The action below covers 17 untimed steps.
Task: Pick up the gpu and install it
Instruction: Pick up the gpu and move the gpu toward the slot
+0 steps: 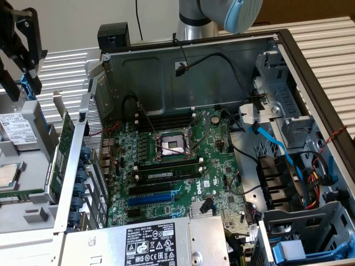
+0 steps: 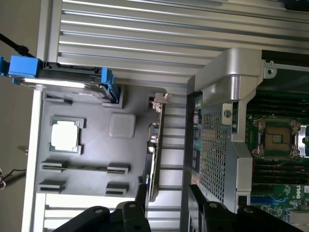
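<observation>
In the upper left of the exterior view, the pincer [image 1: 22, 77] hangs wide open and empty over the grey tray [image 1: 39, 149], where the gpu [image 1: 66, 138] stands on edge, likely slotted upright for gripping, beside the computer case [image 1: 183, 66].

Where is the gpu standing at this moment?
On the exterior view's left, the gpu stands on its edge, between the grey tray and the open computer case.

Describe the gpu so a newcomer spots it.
On the exterior view's left, a grey parts tray sits beside the open computer case. The gpu stands on edge at the tray's case side: a thin green card with silver end bracket, unlike the flat silver CPU nearby.
</observation>
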### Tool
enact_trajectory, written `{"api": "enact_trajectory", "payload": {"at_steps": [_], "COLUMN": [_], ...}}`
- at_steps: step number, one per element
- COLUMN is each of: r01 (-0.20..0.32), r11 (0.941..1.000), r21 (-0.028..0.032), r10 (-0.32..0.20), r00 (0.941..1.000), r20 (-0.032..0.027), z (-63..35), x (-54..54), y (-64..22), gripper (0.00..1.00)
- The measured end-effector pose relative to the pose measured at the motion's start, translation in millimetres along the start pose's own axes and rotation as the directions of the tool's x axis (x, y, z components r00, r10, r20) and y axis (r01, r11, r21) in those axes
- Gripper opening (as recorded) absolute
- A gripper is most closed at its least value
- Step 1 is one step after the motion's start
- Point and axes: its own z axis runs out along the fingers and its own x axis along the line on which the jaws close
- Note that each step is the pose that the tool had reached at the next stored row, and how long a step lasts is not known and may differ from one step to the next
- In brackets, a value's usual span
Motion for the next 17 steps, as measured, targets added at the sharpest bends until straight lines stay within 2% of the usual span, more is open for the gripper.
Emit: {"api": "enact_trajectory", "payload": {"at_steps": [5,12,17], "r01": [0.000,-0.001,-0.017], "r11": [1.0000,1.0000,0.9998], "r21": [0.0004,0.0006,0.0025], "r10": [0.000,0.001,0.017], "r00": [1.0000,1.0000,0.9998], "r20": [0.0077,0.0094,0.0108], "z": [6.8,18.8,27.5], "x": [4.6,7.1,8.4], "y": [-4.7,-17.4,-23.1], "gripper": [0.46,0.46,0.46]}}
